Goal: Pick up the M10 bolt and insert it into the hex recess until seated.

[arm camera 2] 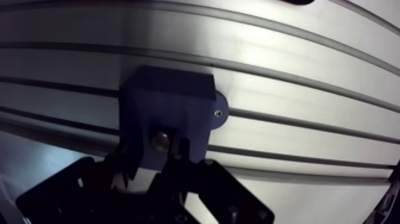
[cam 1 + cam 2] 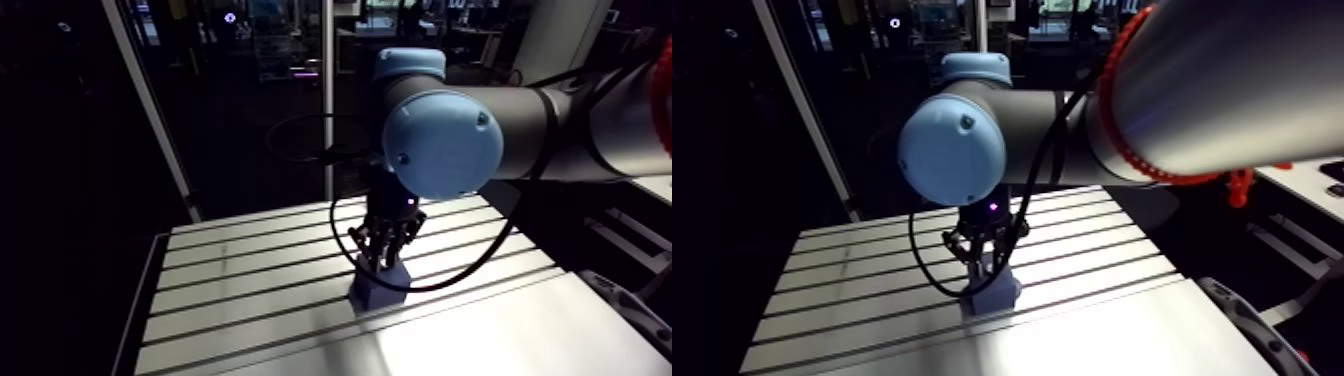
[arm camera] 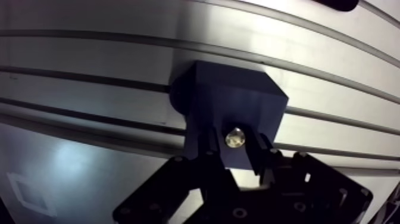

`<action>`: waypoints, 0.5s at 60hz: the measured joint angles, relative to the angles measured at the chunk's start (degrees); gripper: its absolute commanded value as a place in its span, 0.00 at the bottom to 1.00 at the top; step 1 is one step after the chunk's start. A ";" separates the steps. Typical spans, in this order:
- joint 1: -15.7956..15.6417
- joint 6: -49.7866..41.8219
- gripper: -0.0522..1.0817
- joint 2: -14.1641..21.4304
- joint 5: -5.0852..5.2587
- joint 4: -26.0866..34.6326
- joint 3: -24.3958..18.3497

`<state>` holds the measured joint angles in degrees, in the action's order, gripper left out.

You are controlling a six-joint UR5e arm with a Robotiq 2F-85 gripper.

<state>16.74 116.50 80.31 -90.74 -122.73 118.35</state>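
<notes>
Insertion step: hand (image 3: 236, 147) clamped on the M10 bolt (image 3: 235, 137) at the blue block (image 3: 238, 95) on the table (image 3: 89, 59); next, I'd judge, a straight push into the block until seated.

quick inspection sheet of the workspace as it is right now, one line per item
surface: slotted aluminium table, bare metal with parallel grooves, bright glare in places
job's things: dark blue block standing on the table across a groove; bolt directly over the block's top face, its round metal end facing the wrist view; whether it has entered the recess cannot be told
clutter: nothing seen
grippers: pincer down at the block, fingers closed on the bolt from both sides
cables: nothing seen lying on the table
surroundings: nothing seen that bears on the work
</notes>
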 measured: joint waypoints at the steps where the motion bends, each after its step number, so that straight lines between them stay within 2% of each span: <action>1: 0.00 0.00 0.58 -0.01 0.00 0.00 0.00; 30: -0.03 0.12 0.58 -0.05 -0.05 -0.01 -0.06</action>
<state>16.71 116.62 80.26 -90.79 -122.74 118.29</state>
